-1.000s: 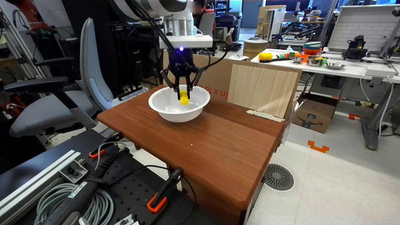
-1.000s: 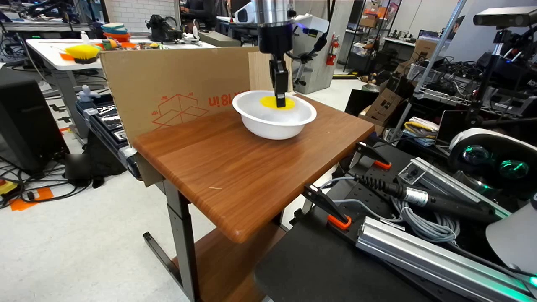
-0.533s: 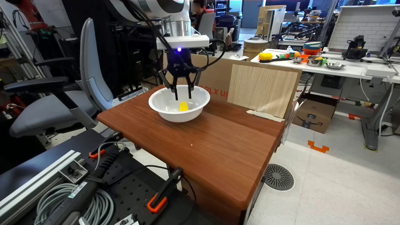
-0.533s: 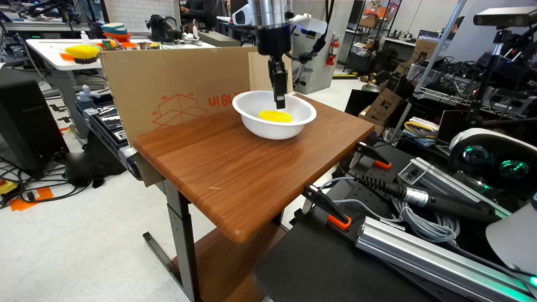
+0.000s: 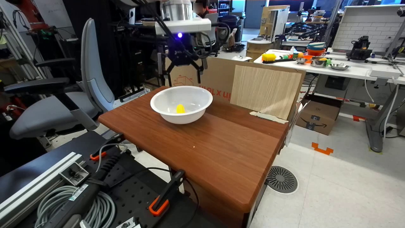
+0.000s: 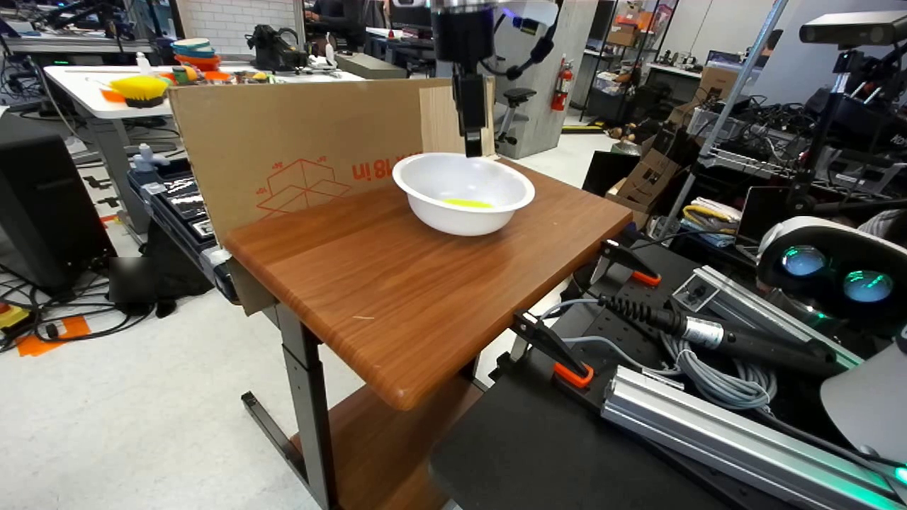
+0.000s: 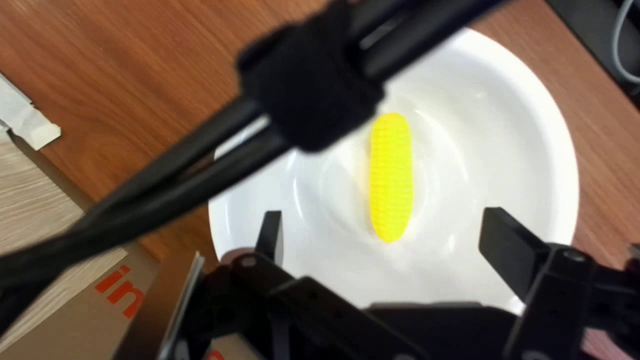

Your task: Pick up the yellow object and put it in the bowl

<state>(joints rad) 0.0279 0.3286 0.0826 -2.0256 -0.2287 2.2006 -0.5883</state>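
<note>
The yellow object (image 7: 391, 177), an oblong with a ridged surface like a corn cob, lies on the bottom of the white bowl (image 7: 545, 165). Both exterior views show part of the yellow object (image 5: 180, 109) above the near rim of the bowl (image 5: 202, 109), which stands on the wooden table. My gripper (image 5: 184, 82) is above the bowl with its fingers spread wide and nothing between them. In the wrist view the gripper (image 7: 383, 212) is open, its fingertips on either side of the yellow object's lower end but clear of it. Black cables cover part of the bowl there.
A cardboard sheet (image 6: 297, 156) stands along the table's edge behind the bowl, with a wood-grain panel (image 5: 265, 90) against it. Black and orange clamps (image 5: 167, 193) grip the table's edge beside a black board with coiled cable. A grey chair (image 5: 91, 69) stands near the table.
A second ago the gripper was shut on the yellow object inside the bowl. It has opened, the object has dropped to the bowl's bottom, and the gripper has risen above the rim.
</note>
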